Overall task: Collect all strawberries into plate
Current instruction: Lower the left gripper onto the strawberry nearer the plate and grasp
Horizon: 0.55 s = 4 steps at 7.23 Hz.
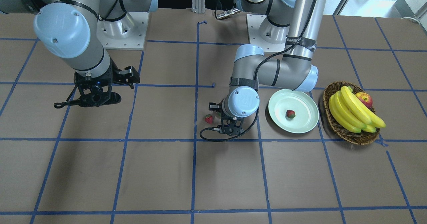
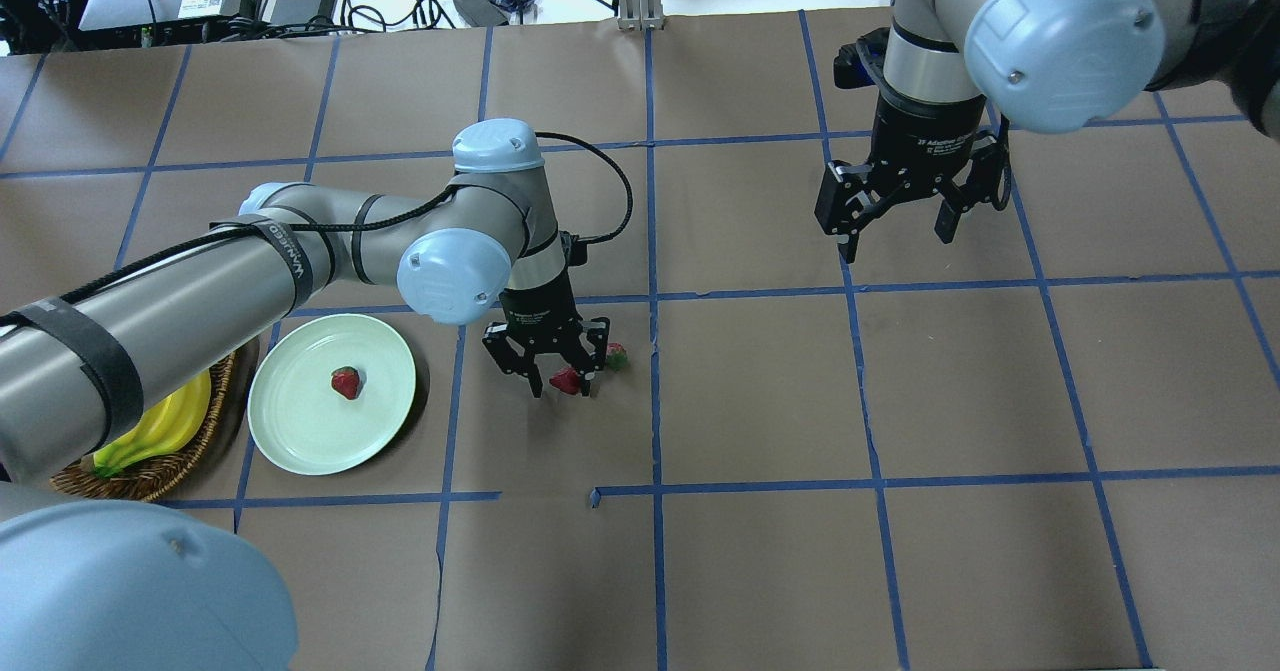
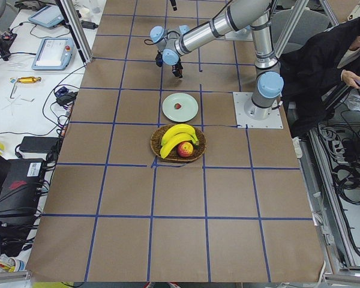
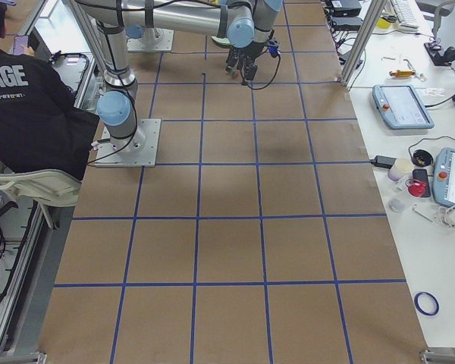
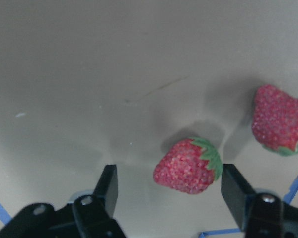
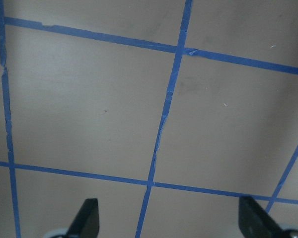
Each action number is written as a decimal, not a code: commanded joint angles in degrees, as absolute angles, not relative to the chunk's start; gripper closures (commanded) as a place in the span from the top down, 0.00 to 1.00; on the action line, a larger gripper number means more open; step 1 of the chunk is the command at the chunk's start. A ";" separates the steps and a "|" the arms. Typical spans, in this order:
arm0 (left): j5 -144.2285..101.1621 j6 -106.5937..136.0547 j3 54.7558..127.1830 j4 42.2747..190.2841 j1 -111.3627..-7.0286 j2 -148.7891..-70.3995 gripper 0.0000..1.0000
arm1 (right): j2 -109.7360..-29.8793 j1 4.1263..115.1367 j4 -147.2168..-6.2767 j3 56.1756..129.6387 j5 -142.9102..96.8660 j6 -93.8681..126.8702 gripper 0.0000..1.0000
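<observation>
**One of three plated, number two lined up**

Quick progress check. The first strawberry (image 2: 346, 383) sits on the plate (image 2: 300, 441), which is off toward the table's left edge from the middle, right beside the wicker basket (image 2: 150, 479) of fruit. So that's a third done by my count.

The other two are out on the bare table around its middle, well away from every edge. The left gripper (image 2: 563, 386) is down over the second strawberry (image 5: 187, 166) with its fingers spread wide on either side and not touching it. So it's released, nothing grabbed yet. The third strawberry (image 5: 280, 119) lies just beside that one, outside the fingers.

The right gripper (image 2: 897, 239) hangs further toward the right edge, spread open and empty, well apart from any fruit.

Left to do, I'd say: pinch this one, carry it to the plate, then repeat for its neighbour.
</observation>
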<state>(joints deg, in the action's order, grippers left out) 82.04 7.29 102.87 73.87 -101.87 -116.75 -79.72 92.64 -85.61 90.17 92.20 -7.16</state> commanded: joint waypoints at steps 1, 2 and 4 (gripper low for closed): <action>82.26 6.33 102.40 73.92 -101.78 -116.54 0.00 | -79.72 92.64 -85.61 90.18 92.20 -7.12 1.00; 82.44 6.42 101.78 74.00 -101.78 -116.46 0.00 | -79.72 92.64 -85.61 90.18 92.20 -7.21 1.00; 85.15 6.07 100.29 75.84 -101.08 -114.27 0.00 | -79.72 92.64 -85.61 90.18 92.20 -7.21 1.00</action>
<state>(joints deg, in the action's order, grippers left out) 83.42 6.33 101.25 74.73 -101.55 -115.54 -79.72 92.64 -85.60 90.18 92.20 -7.20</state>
